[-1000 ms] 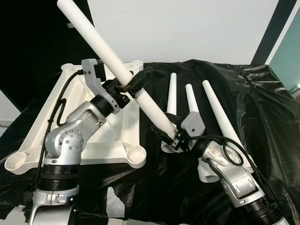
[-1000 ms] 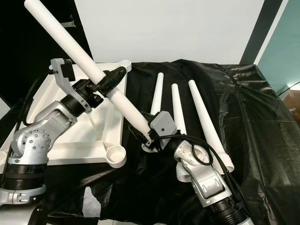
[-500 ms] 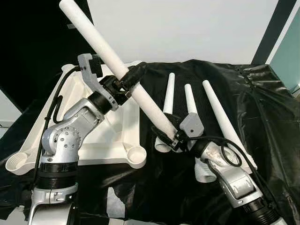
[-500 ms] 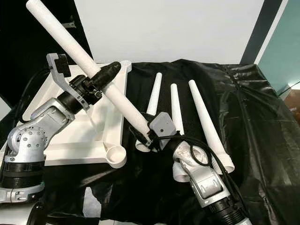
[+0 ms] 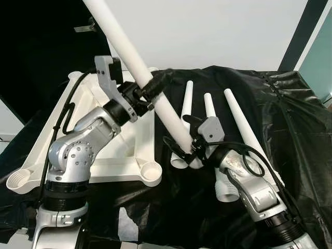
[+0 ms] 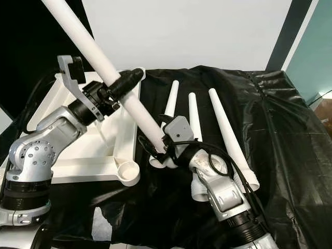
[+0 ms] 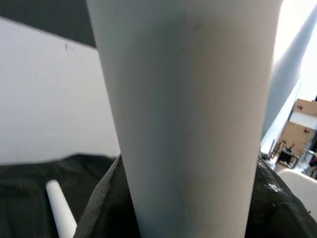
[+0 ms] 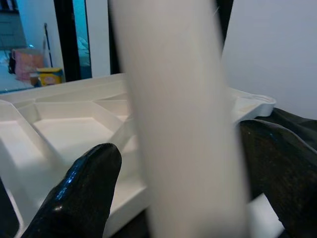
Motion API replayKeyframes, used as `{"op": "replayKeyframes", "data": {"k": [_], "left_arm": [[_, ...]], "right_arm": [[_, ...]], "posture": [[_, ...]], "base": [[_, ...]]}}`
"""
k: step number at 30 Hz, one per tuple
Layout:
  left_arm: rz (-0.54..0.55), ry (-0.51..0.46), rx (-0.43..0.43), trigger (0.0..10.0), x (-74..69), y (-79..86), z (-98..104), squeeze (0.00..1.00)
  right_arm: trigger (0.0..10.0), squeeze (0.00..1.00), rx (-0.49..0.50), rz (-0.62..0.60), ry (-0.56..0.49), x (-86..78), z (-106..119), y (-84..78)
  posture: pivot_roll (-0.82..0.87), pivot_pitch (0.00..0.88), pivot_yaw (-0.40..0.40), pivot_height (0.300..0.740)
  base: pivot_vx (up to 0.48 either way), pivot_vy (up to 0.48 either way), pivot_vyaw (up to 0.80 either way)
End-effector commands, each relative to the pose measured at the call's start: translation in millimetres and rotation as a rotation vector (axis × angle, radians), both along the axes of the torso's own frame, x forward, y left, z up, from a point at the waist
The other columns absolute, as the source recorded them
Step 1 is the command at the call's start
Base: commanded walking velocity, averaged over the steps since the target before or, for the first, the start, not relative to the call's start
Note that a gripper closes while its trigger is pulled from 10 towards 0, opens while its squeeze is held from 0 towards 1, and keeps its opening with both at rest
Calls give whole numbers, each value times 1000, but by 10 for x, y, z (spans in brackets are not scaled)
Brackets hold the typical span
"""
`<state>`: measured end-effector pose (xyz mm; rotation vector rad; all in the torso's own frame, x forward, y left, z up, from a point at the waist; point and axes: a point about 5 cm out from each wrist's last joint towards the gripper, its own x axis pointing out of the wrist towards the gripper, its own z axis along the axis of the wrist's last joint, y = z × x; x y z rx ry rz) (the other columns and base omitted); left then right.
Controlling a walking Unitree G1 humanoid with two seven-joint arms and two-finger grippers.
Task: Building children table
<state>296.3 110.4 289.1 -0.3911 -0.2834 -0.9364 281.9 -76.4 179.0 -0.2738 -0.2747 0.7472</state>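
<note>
Fingers of L (image 5: 150, 85) gripper clamp tilted white leg (image 5: 155, 99) above tabletop (image 5: 124, 150); R gripper's are open around it.

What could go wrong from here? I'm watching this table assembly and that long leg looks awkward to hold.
The held table leg is long and tilted, gripped mid-length by the left gripper and with the right gripper open around it near its base; if the two arms move out of step, it may slip or twist. Its base end swings close to the three spare legs on the black cloth and could knock them. It must still reach a corner socket of the tabletop, so misalignment seems likely.
</note>
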Motion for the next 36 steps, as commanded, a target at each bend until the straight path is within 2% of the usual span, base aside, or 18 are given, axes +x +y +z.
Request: {"op": "replayKeyframes", "data": {"k": [1,8,14,17,36], "left_arm": [[-1,-69,-12,10000,-16,30,109,0],[13,-106,-4,10000,-30,29,146,0],[10,-139,31,10000,-72,-31,131,0],[-9,-161,58,10000,-116,-112,105,0],[-42,-237,95,10000,-199,-251,156,0]], "right_arm": [[10000,0,-8,13,22,25,-13,16],[10000,0,-26,25,29,54,-13,51],[10000,0,-38,27,43,80,-2,73],[10000,0,-59,14,59,133,18,82],[10000,0,-154,19,123,269,83,138]], "posture": [[-28,0,53,740],[-26,0,48,740],[-27,0,44,740],[-27,0,36,740],[-24,0,30,740]], "base": [[0,0,0],[0,0,0],[0,0,0],[0,0,0],[0,0,0]]}}
